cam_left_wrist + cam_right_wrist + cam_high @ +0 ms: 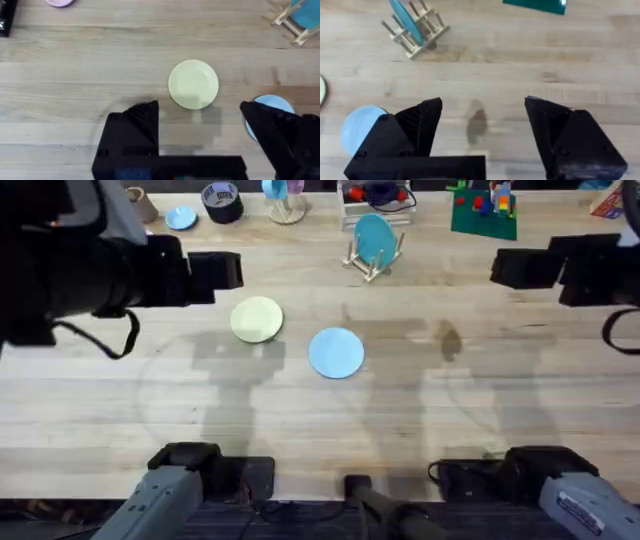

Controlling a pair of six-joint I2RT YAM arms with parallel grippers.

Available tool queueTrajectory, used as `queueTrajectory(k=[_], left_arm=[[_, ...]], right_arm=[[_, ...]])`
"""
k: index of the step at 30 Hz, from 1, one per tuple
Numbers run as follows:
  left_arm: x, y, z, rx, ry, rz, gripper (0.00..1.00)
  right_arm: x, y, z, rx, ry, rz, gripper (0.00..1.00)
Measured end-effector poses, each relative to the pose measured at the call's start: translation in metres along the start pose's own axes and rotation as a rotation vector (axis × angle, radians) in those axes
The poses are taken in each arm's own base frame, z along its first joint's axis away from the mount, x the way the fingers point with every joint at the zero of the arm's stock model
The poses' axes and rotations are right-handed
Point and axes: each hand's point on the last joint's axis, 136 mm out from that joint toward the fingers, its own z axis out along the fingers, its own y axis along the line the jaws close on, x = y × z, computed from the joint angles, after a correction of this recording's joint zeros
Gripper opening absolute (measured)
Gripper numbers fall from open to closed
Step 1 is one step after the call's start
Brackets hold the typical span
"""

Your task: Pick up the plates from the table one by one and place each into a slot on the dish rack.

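A pale yellow-green plate (pixel 257 319) (pixel 193 84) lies flat on the table (pixel 320 420), with a light blue plate (pixel 336 352) (pixel 360 127) just right of it. The dish rack (pixel 366 262) (pixel 427 27) stands farther back, and another blue plate (pixel 375 237) (pixel 404 20) stands upright in one slot. My left gripper (pixel 232 272) (pixel 200 125) hovers open above the table, left of and behind the yellow-green plate, holding nothing. At the right side my right gripper (pixel 500 270) (pixel 482 125) is raised, open and empty. In the left wrist view one finger hides part of the light blue plate (pixel 272 104).
Along the back edge are a small blue saucer (pixel 181 218), a black tape roll (pixel 222 202), a round wooden stand (pixel 287 208), a green brick board (pixel 484 212) and a pink saucer (pixel 60 2). Bare wood lies in front of the plates.
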Motion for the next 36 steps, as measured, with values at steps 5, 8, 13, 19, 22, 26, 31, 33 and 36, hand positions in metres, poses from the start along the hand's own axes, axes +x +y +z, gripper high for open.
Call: queueTrajectory(k=[5, 8, 13, 19, 22, 26, 31, 33, 36], left_arm=[[0.004, -0.002, 0.013, 0.011, 0.056, -0.001, 0.993], [0.005, -0.003, 0.018, 0.017, 0.073, -0.002, 0.992], [0.005, -0.004, 0.019, 0.021, 0.078, -0.002, 0.992], [0.005, -0.004, 0.019, 0.022, 0.077, -0.002, 0.993], [0.003, -0.004, 0.019, 0.023, 0.07, -0.005, 0.755], [0.003, -0.004, 0.019, 0.023, 0.07, -0.001, 0.119], [0.003, -0.006, 0.019, 0.048, 0.07, 0.006, 0.042], [0.003, -0.008, 0.019, 0.088, 0.07, 0.004, 0.042], [0.003, -0.009, 0.022, 0.153, 0.081, -0.006, 0.042]], right_arm=[[0.006, 0.0, 0.011, 0.001, 0.07, 0.002, 0.995], [0.008, 0.0, 0.014, 0.001, 0.085, 0.002, 0.995], [0.008, 0.0, 0.014, 0.0, 0.087, 0.002, 0.995], [0.008, 0.0, 0.014, 0.0, 0.087, 0.002, 0.995], [0.008, 0.0, 0.014, 0.0, 0.087, 0.002, 0.995], [0.008, 0.0, 0.014, 0.0, 0.087, 0.002, 0.995], [0.008, 0.0, 0.014, 0.0, 0.087, 0.002, 0.993], [0.008, 0.0, 0.014, 0.0, 0.087, 0.002, 0.994], [0.008, 0.0, 0.014, -0.002, 0.087, 0.002, 0.994]])
